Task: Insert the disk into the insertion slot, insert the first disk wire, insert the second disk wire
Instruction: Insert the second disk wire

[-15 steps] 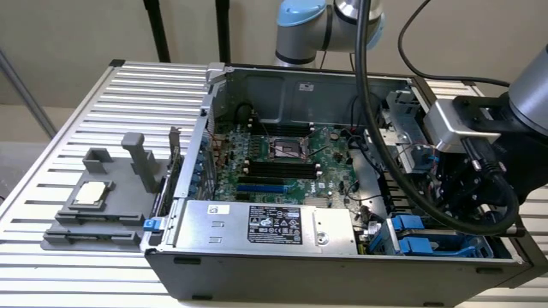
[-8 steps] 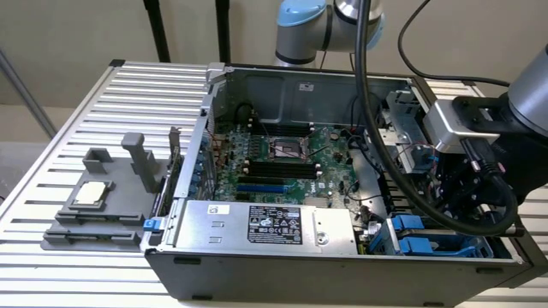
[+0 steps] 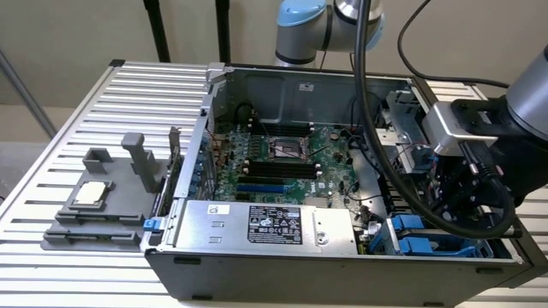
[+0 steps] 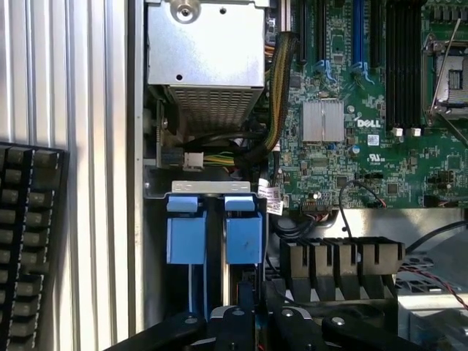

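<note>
The insertion slot (image 3: 418,239), a blue-grey drive cage with bright blue clips, sits in the front corner of the open computer case at the exterior view's right. In the wrist view its two blue clips (image 4: 185,240) stand side by side just ahead of me. My gripper (image 3: 458,221) hangs right above the cage, and its black fingers (image 4: 227,322) come together in a narrow tip; the gripper (image 4: 246,291) looks shut. I cannot make out anything held between them. The disk's silver body and white label are hidden.
A silver box with a black label (image 3: 274,224) fills the case front beside the cage. The motherboard (image 4: 365,110) lies behind, with a bundle of wires (image 4: 281,95) and a black ribbed part (image 4: 340,259) nearby. A grey fixture (image 3: 94,205) stands at the exterior view's left; a keyboard (image 4: 29,241) lies outside the case.
</note>
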Action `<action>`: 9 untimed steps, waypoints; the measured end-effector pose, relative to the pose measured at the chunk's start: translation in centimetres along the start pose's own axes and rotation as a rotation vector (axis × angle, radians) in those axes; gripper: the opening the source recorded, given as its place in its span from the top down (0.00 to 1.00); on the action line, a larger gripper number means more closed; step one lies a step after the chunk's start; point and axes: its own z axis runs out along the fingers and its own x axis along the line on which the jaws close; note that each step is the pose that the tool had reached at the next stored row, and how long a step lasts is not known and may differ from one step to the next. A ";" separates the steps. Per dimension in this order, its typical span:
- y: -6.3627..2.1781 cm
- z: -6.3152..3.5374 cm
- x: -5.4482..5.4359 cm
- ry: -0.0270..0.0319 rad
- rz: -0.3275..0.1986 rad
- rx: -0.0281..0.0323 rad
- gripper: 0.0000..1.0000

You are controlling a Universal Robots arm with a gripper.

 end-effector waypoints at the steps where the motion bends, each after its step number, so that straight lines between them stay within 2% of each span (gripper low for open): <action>1: 0.00 0.04 0.0 -0.0005 0.000 0.0001 0.84; 9: 0.00 0.23 0.1 -0.0044 -0.001 0.0003 0.82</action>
